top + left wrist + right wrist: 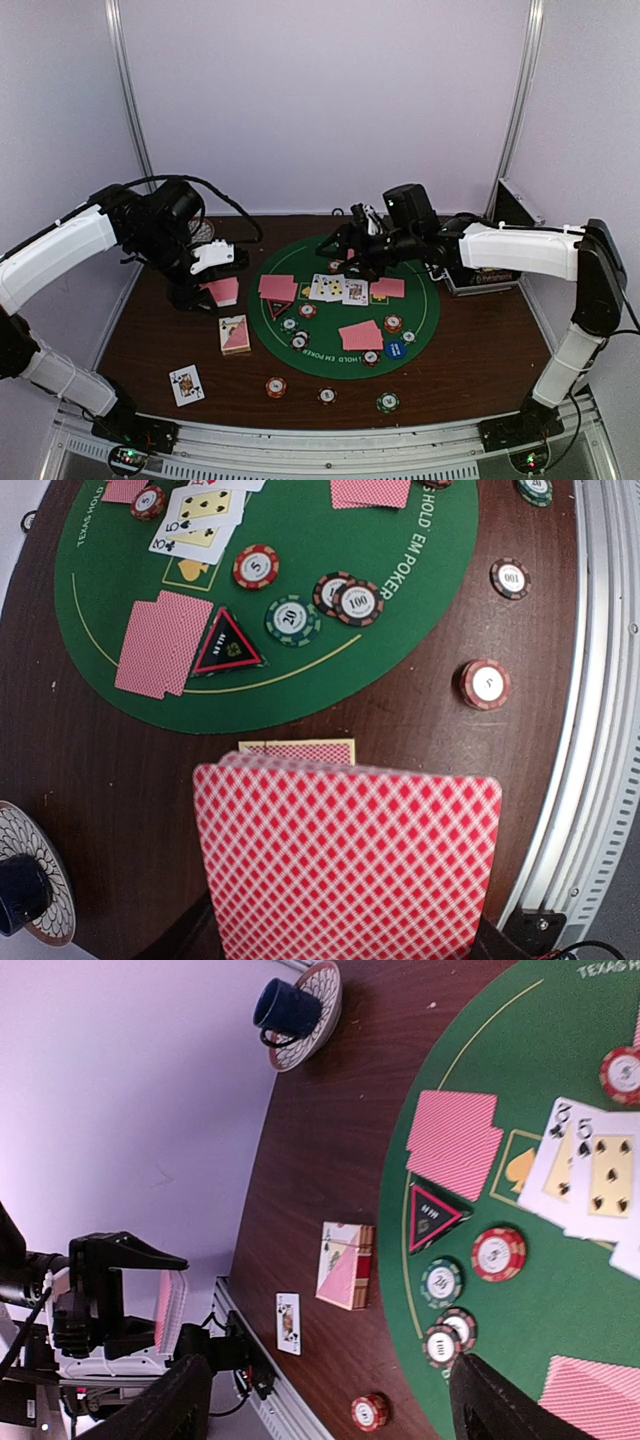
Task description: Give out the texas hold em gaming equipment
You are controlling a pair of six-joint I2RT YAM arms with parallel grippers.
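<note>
My left gripper is shut on a deck of red-backed playing cards, held upright over the wood left of the green mat. Its fingers are almost wholly hidden behind the deck. My right gripper is open and holds nothing; it hovers over the back of the mat. On the mat lie face-up cards, four face-down pairs, a red triangle, a blue disc and several striped chips.
A card box and a single face-up card lie on the wood left of the mat. Three chips sit near the front rail. A dark blue cup on a patterned plate stands back left; the chip case is at the right.
</note>
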